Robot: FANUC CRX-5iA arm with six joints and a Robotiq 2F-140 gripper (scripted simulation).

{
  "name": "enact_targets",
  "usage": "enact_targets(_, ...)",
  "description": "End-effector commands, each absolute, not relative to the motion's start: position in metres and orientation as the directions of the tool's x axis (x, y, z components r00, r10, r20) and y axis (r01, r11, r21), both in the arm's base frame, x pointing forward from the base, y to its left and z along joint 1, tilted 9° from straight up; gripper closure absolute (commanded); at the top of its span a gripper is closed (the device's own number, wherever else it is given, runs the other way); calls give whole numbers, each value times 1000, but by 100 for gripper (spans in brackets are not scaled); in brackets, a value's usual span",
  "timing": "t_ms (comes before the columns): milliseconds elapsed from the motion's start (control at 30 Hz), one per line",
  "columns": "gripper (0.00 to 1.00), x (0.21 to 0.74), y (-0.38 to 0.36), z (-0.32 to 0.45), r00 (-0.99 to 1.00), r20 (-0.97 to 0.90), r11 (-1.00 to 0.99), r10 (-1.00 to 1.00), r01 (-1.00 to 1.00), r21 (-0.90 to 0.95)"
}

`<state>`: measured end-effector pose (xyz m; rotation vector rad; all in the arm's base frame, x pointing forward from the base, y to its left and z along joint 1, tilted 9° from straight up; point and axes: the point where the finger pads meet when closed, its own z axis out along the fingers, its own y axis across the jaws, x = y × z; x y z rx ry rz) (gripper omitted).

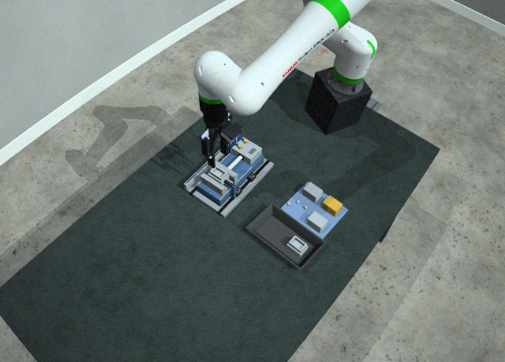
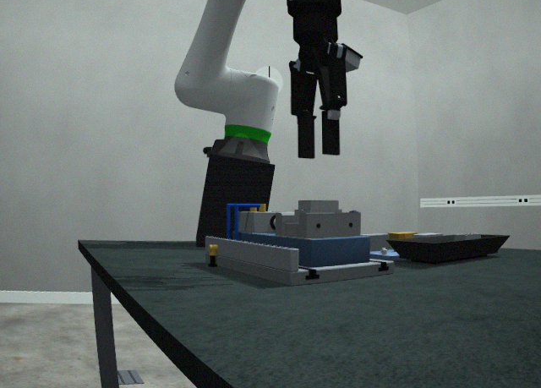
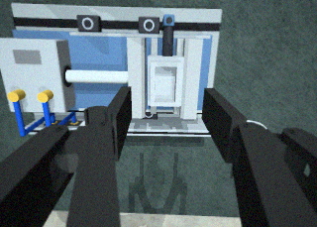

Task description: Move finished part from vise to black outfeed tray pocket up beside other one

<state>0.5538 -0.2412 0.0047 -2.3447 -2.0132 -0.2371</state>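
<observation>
fingers of the tool (image 3: 165,120) fill the bottom of the wrist view, their upper links cut off by the frame edges; they stand partly apart with nothing between them. beyond the gap sits the finished part (image 3: 163,83), its pale pocket facing up, clamped between the grey jaws of the vise (image 3: 133,70). in the exterior view the tool (image 2: 318,152) hangs well above the vise (image 2: 319,224), and the part shows only as a grey step on top, its pocket hidden from that low angle. from above, the tool reaches over the vise's left edge and the part (image 1: 215,172) is too small to make out clearly. farther along the desk (image 1: 122,277) lies the black outfeed tray (image 1: 260,223) with one pocketed block (image 1: 297,245) in its corner, and just behind it a blue plate (image 1: 293,205) carrying two plain grey blocks (image 1: 312,191) and a yellow one (image 1: 332,205).
</observation>
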Motion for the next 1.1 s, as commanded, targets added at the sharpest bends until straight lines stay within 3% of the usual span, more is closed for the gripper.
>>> enact_targets(0,54,554,-241,4,145,142,-156,979,985,69)
enact_targets(1067,54,559,-236,-40,145,142,-156,979,985,69)
